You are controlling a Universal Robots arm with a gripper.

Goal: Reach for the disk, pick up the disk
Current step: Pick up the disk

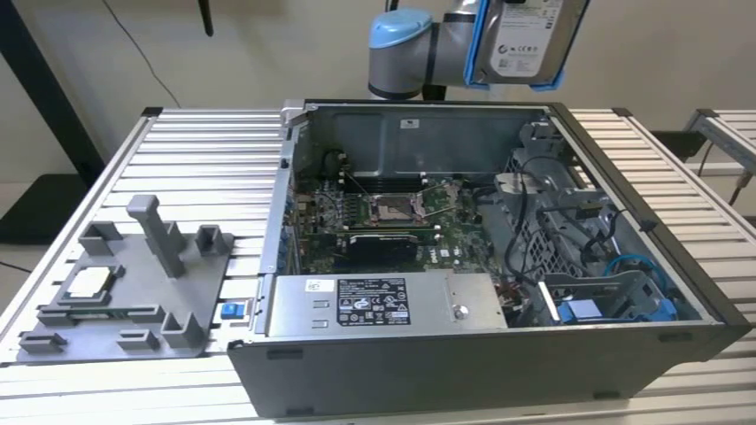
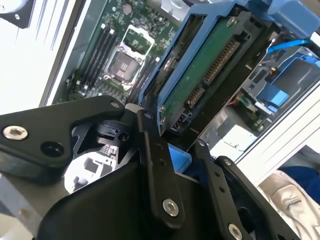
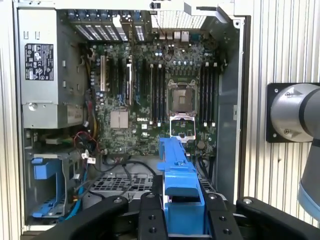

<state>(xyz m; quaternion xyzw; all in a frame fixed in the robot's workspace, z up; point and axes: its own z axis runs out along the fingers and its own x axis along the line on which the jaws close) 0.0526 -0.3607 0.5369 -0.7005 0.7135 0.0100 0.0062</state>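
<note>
Gripping disk by blue frame: gripper clamped on it, fingers at both sides. You see disk lifted clear, at 12 o'clock above open computer case; grey fixture plate at 9 o'clock.

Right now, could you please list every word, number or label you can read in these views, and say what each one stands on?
Nothing reads clearly enough to quote.
White label on the disk: print too small to read.
Black-and-white label on the power supply: too small to read.
Small white sticker on the case back wall: too small to read.
White markings on the motherboard: blurred.
</note>
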